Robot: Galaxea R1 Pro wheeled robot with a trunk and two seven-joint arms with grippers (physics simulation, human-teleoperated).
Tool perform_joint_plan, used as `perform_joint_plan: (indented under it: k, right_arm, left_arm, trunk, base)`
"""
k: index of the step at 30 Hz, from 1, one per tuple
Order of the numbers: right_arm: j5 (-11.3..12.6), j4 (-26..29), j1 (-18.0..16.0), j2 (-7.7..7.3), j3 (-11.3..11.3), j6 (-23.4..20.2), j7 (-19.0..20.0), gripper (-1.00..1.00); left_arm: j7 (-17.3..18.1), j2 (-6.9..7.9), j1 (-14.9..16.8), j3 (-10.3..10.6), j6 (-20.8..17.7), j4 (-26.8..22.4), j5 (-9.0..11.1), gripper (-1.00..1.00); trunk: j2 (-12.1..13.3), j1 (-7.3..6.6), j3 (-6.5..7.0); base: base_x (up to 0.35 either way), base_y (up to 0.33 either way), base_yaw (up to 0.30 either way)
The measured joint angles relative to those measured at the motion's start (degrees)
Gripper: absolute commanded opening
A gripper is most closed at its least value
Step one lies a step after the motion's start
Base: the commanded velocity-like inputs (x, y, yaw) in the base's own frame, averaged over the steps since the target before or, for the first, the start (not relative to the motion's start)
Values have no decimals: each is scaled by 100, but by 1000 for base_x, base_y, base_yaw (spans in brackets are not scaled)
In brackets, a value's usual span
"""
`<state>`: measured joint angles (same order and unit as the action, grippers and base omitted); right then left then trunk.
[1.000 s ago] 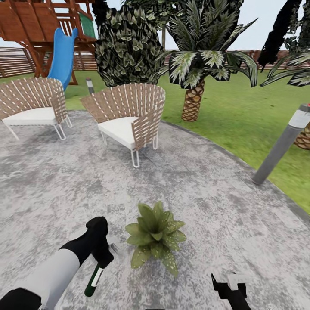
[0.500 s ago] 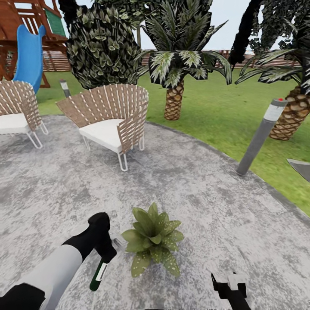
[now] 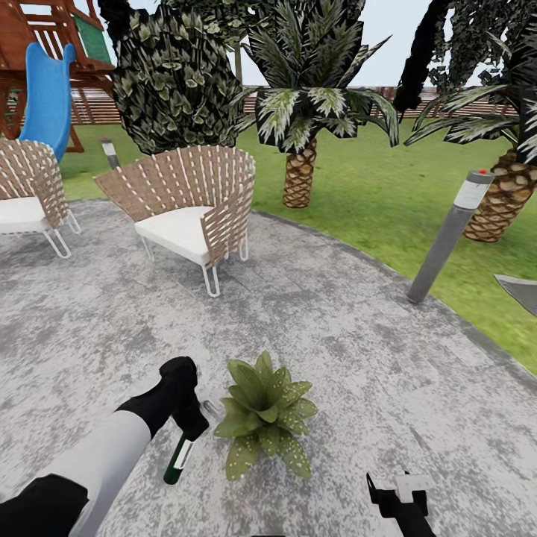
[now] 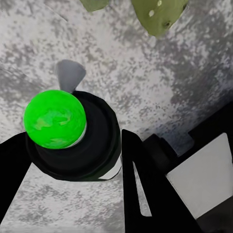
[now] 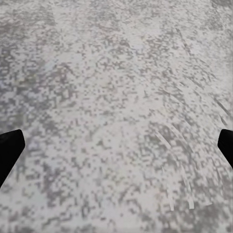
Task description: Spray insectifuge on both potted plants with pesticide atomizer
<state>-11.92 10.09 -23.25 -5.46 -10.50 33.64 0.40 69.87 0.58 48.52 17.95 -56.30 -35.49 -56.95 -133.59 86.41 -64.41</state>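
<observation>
The left gripper is clamped on the pesticide atomizer, whose long axis hangs steeply downward. The speckled potted plant sits just beside it on the paved patio, toward the robot's right. The right gripper hangs spread and empty. The nozzle's heading is hard to make out.

Dark green atomizer hanging beside speckled rosette on patio.
</observation>
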Motion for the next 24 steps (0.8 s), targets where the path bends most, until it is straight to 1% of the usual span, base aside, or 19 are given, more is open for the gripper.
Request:
perform_joint_plan:
  k: [5,7,13,17,24]
  right_arm:
    - [1,-1,0,0,0,0,0,100]
    - [2,3,0,0,0,0,-1,100]
    - [10,6,0,17,0,0,0,100]
    - [11,9,1,16,0,0,0,100]
    - [10,8,2,17,0,-1,0,100]
  left_arm:
    - [-28,87,-36,1,47,31,-4,-100]
    - [-29,85,-32,-5,50,32,-2,-100]
    - [-37,16,-29,10,25,26,9,-100]
    - [-40,5,-28,0,25,29,5,-100]
    - [-38,6,-27,-6,18,12,4,-100]
  trunk:
    - [0,0,0]
    - [0,0,0]
    - [0,0,0]
    - [0,1,0]
    - [0,3,0]
  base:
    - [0,0,0]
    - [0,0,0]
    - [0,0,-18]
    - [-49,26,-291]
    - [-235,190,-298]
